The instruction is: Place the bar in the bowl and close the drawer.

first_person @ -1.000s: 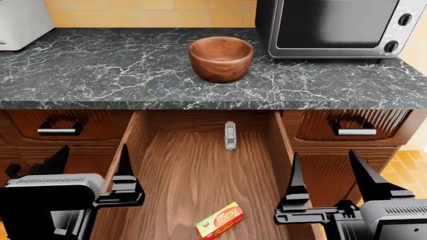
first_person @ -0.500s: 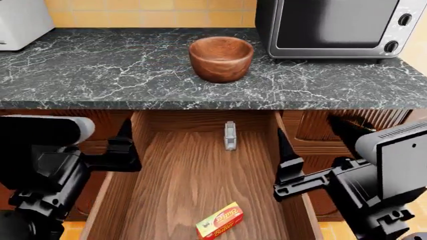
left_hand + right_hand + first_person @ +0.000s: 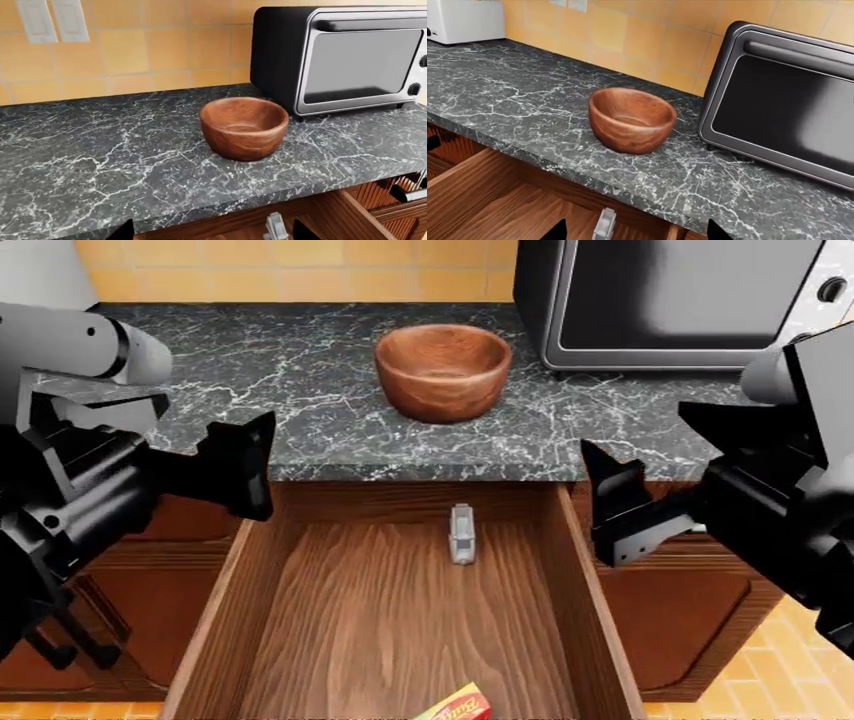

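While both claws, left (image 3: pixel 254 465) and right (image 3: pixel 607 502), hung released and empty, the bar (image 3: pixel 454 706) lay low in the open drawer (image 3: pixel 387 620), well below them; bowl (image 3: pixel 442 370) stood on the worktop (image 3: pixel 267 370).

The bowl (image 3: pixel 442 370) is showing reddish-brown wood with darker grain rings; the desk (image 3: pixel 320 410) is wearing black marble veined in white. The drawer (image 3: pixel 387 620) is showing warm brown wood grain, with a small grey metal piece (image 3: pixel 462 533) on it. The bar (image 3: pixel 457 705) is showing yellow-orange and red. The oven (image 3: pixel 347 55) is looking black with silver trim against yellow-orange tiles (image 3: pixel 147 45)
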